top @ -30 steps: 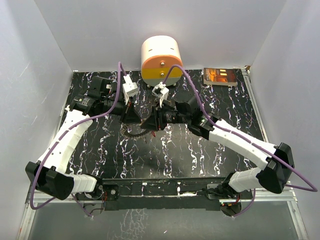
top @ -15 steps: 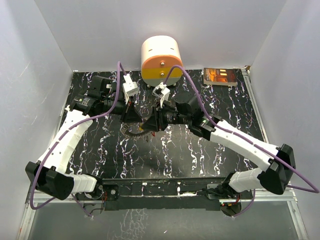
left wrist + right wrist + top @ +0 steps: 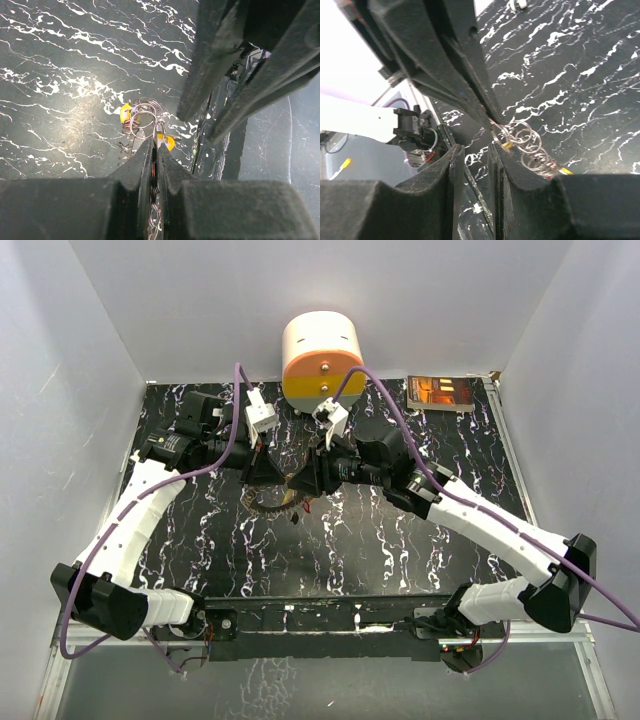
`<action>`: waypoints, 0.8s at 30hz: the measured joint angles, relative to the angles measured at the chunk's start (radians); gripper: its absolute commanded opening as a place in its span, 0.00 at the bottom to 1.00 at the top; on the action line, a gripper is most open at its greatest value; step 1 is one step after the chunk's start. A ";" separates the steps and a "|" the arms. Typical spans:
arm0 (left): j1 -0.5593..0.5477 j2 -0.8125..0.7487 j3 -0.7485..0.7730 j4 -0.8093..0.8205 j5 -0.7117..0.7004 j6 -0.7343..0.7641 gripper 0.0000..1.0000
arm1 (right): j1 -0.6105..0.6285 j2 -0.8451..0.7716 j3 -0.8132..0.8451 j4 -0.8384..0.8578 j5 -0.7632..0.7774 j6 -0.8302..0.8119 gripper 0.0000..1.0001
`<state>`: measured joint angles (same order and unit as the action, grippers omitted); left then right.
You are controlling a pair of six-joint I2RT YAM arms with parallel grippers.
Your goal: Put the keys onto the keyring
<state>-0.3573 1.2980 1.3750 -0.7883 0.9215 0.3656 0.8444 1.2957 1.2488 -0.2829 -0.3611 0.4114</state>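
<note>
Top external: left claw (image 3: 268, 480) and right claw (image 3: 296, 483) meet tip to tip in front of the orange-and-white drum (image 3: 322, 360). The keyring (image 3: 262, 503) hangs from the left claw just below them, keys (image 3: 297, 513) beside it. Step judged: threading

Left wrist: left claw pressed together on keyring wire. Yellow key heads show, indistinct from above

Right wrist: right claw narrowly parted; grip cannot be told. This view also shows the coiled loops. Next move calls for a steady ring and fine alignment
</note>
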 measured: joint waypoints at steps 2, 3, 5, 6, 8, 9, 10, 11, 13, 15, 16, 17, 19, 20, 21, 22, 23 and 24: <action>0.000 0.000 0.000 0.000 0.000 0.000 0.00 | 0.000 0.009 0.001 -0.012 0.024 -0.019 0.33; 0.000 0.000 0.000 0.000 0.000 0.000 0.00 | 0.000 0.013 0.001 -0.017 0.031 -0.024 0.33; 0.000 0.000 0.000 0.000 0.001 0.000 0.00 | 0.000 0.020 0.001 -0.032 0.050 -0.040 0.33; 0.000 0.000 0.000 0.000 0.002 0.000 0.00 | 0.000 0.023 0.001 -0.039 0.056 -0.047 0.34; 0.000 0.000 0.000 0.000 0.003 0.000 0.00 | 0.000 0.026 0.001 -0.047 0.068 -0.058 0.34; 0.000 0.000 0.000 0.000 0.004 0.000 0.00 | 0.000 0.027 0.001 -0.049 0.074 -0.065 0.34; 0.000 0.000 0.000 0.000 0.004 0.000 0.00 | 0.000 0.029 0.001 -0.051 0.078 -0.071 0.35; 0.000 0.000 0.000 0.000 0.005 0.000 0.00 | 0.000 0.032 0.002 -0.053 0.081 -0.074 0.35; 0.000 0.000 0.000 -0.001 0.002 0.001 0.00 | 0.000 0.039 0.008 -0.056 0.084 -0.080 0.35; 0.000 0.000 0.000 -0.001 0.000 0.001 0.00 | 0.000 0.042 0.014 -0.058 0.089 -0.089 0.35; 0.000 0.000 0.000 -0.001 0.001 0.001 0.00 | 0.000 0.045 0.019 -0.058 0.092 -0.092 0.35; 0.000 0.000 0.000 -0.001 0.003 0.001 0.00 | 0.000 0.047 0.026 -0.058 0.095 -0.095 0.35; 0.000 0.000 0.000 -0.001 0.004 0.001 0.00 | 0.000 0.053 0.036 -0.057 0.097 -0.097 0.35; 0.000 0.000 0.000 -0.001 0.005 0.001 0.00 | 0.000 0.055 0.038 -0.056 0.097 -0.097 0.35; 0.000 0.000 0.000 -0.001 0.005 0.001 0.00 | 0.000 0.055 0.038 -0.055 0.097 -0.097 0.35; 0.000 0.000 0.000 -0.001 0.005 0.001 0.00 | 0.000 0.055 0.038 -0.055 0.097 -0.097 0.35; 0.000 0.000 0.000 -0.001 0.006 0.001 0.00 | 0.000 0.055 0.038 -0.055 0.097 -0.096 0.35; 0.000 0.000 0.000 -0.001 0.006 0.001 0.00 | 0.000 0.056 0.038 -0.055 0.097 -0.096 0.34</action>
<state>-0.3573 1.2980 1.3750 -0.7895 0.9272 0.3664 0.8444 1.3514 1.2869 -0.3378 -0.2646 0.3153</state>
